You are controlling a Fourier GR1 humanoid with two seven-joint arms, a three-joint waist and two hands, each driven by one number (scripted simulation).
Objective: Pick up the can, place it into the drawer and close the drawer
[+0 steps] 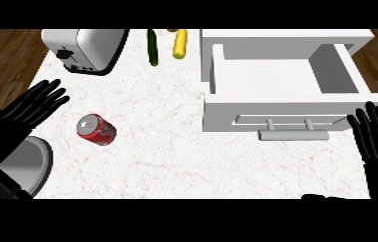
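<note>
Fingers (44, 98) on my left hand (29, 113) are straight and spread, holding nothing, hovering over the left edge of the marble worktop (170, 151). Over at the right edge, my right hand (367, 136) shows its fingers straight and open too, pointing up the view, just beside the drawer's front corner. And the can (97, 129), red with a silver top, stands upright on the worktop, a little right of and below my left fingertips, apart from them, untouched. Now the drawer (284, 78), white, is pulled wide open, its grey handle (293, 134) facing me, and I see nothing inside it. Well apart from the can it sits, across the open marble. Up at the back left stands a silver toaster (85, 50); near it lie a green cucumber (153, 48) and a yellow corn cob (180, 43), side by side, just left of the drawer's cabinet.
</note>
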